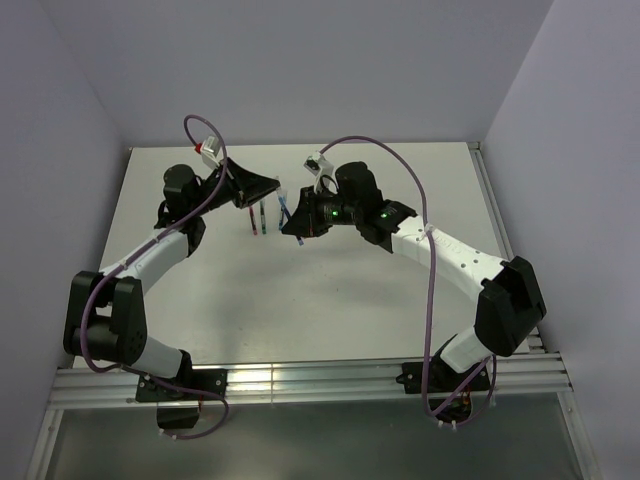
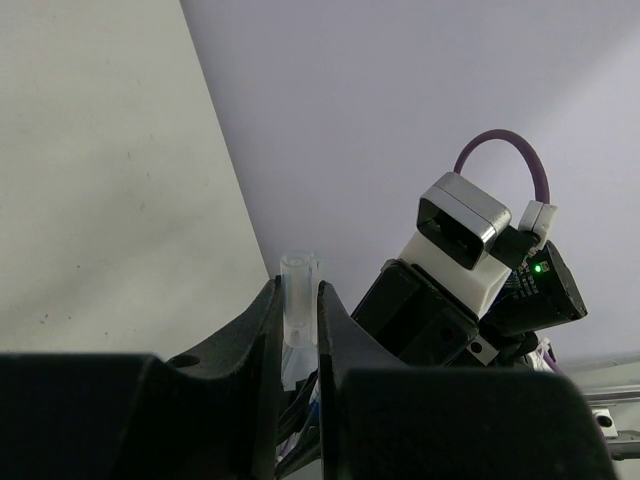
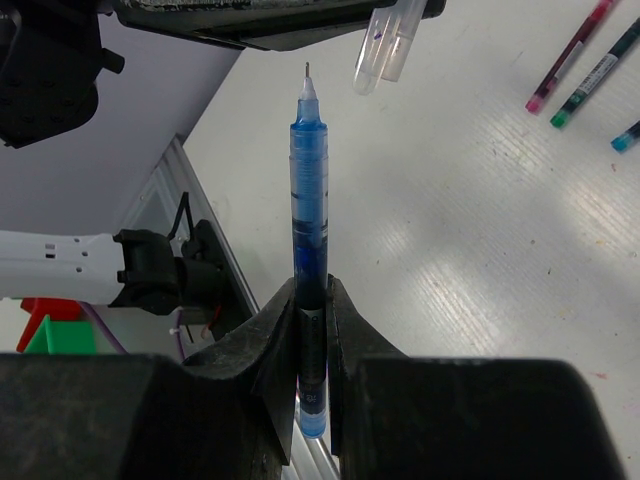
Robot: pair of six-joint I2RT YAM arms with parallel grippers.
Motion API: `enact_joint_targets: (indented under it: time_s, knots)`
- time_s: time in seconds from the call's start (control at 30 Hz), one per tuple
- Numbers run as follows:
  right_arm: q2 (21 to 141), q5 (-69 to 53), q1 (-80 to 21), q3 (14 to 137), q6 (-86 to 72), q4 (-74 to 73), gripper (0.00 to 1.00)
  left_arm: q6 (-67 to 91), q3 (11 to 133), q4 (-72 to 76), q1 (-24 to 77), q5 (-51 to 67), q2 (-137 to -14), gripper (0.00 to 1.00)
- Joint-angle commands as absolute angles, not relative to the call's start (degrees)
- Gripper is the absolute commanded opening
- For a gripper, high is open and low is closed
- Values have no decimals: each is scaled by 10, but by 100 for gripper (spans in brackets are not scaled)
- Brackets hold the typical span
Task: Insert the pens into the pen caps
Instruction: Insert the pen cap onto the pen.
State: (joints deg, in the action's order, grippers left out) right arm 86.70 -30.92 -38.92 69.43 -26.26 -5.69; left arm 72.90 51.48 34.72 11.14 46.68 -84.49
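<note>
The blue pen (image 3: 308, 200) is clamped by its rear end in the right hand (image 3: 312, 295). Most of the barrel and the fine metal tip therefore stick out free, aimed towards the cap (image 3: 383, 45). The pen's body is see-through blue, darker low down, with a pale cone at the tip. The cap, a short clear tube, is pinched in the left hand (image 2: 297, 290), and its free end seems to be turned to meet the pen. Tip and cap are near but apart, slightly out of line. Both hang above the worktop (image 3: 480, 250), nearer its far edge. A red pen (image 3: 570, 55), a green pen (image 3: 600, 75) and a third pen (image 3: 628, 135) lie loose there.
</note>
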Motion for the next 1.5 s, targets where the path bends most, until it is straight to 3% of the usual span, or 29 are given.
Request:
enact_joint_targets:
  time_s: [0.0,1.47]
  knots:
    - [852,-312,-385,703,-255,-51,0,729,543,368,113,468,-838,0]
    - [840,-280,-379,712,-246,-69,0,728,556,366,119,487,-860,0]
